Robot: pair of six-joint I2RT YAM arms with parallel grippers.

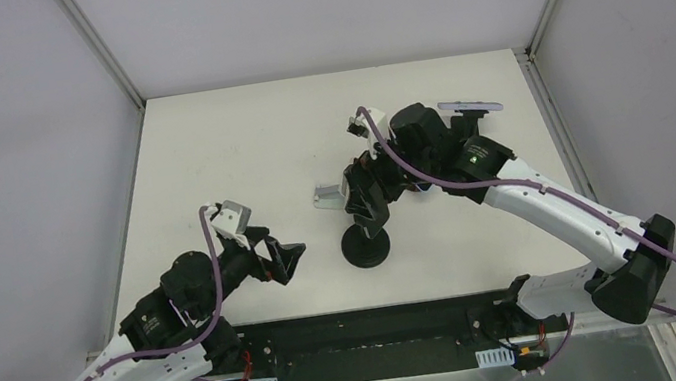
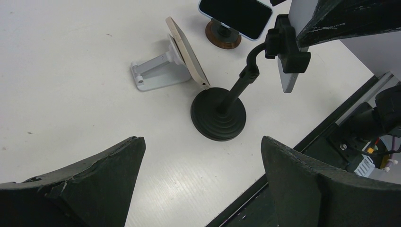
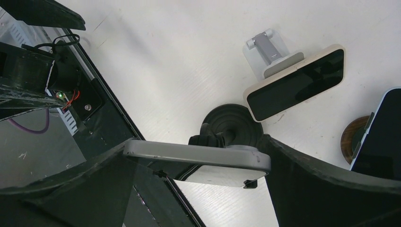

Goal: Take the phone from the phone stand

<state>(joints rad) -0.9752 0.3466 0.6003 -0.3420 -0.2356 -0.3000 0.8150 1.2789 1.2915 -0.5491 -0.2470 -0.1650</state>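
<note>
- Bright, even overhead light leaves the white table (image 1: 238,155) almost washed out.
- Shadows are faint and soft-edged, lying just beside the black stand base (image 2: 218,113).
- Top view: pale reflections streak the glossy black strip (image 1: 356,334) at 6 o'clock.
- All views are sharp, without motion blur.

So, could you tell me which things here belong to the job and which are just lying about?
Job: grey phone; black round-based gooseneck stand.
Lying about: cream phone; white folding stand; pale blue phone; brown round stand.

From above and behind we see the whole table (image 1: 236,145). Our wrist cameras sit close, sharing the black stand (image 2: 218,113) (image 3: 226,120): left faces three o'clock, right seven.
</note>
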